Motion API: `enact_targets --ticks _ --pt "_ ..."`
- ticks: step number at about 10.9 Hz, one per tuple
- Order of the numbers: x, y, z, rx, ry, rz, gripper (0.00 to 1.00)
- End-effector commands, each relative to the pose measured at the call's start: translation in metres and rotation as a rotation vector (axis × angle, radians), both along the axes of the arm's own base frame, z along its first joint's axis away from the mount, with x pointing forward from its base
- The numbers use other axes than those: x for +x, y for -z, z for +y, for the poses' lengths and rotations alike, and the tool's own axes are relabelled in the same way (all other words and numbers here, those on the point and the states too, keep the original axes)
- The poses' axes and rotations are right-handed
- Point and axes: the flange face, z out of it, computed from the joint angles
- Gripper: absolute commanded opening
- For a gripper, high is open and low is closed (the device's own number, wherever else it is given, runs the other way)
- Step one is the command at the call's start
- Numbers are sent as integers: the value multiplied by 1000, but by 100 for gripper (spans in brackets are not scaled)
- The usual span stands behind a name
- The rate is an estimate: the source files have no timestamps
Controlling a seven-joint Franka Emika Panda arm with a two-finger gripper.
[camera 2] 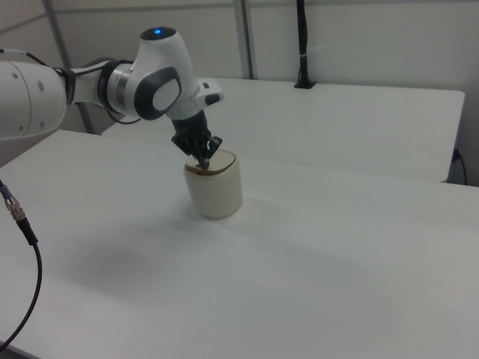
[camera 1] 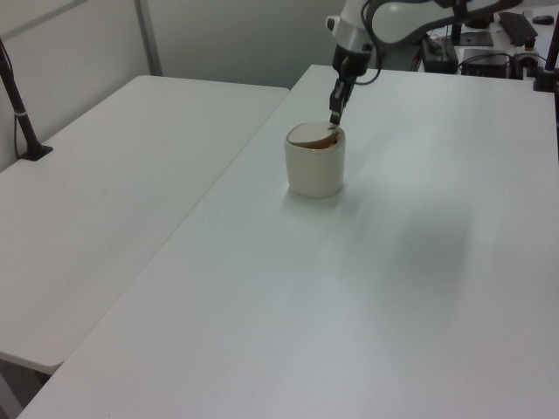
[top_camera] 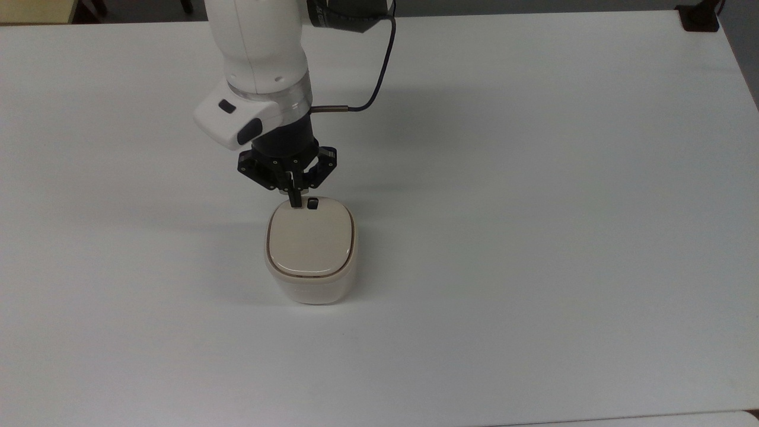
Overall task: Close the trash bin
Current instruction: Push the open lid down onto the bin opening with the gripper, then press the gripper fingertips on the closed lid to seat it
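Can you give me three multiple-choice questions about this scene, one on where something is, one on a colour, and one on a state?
1. Where are the gripper's tips, in the top view?
A. At the lid's upper edge, beside the black mark
B. Over the table's right corner
C. Under the bin

2. What colour is the lid of the trash bin?
A. Red
B. Beige
C. Blue

3. How does the lid lie?
A. Standing upright
B. Off on the table
C. Tilted, slightly open on the bin

Answers:
1 A, the tips sit next to the black mark at the lid's upper edge.
2 B, the lid is beige above the cream-white body.
3 C, the lid lies tilted with a gap at the rim in the left view.
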Motion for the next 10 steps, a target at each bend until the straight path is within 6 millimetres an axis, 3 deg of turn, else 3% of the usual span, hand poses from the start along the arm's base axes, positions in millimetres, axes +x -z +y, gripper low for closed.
enact_targets --ticks 1,3,10 --pt "-12 15 9 -7 -37 43 3" --pt "-10 32 9 -15 -37 62 3" --pt "-2 44 16 -25 -46 42 3"
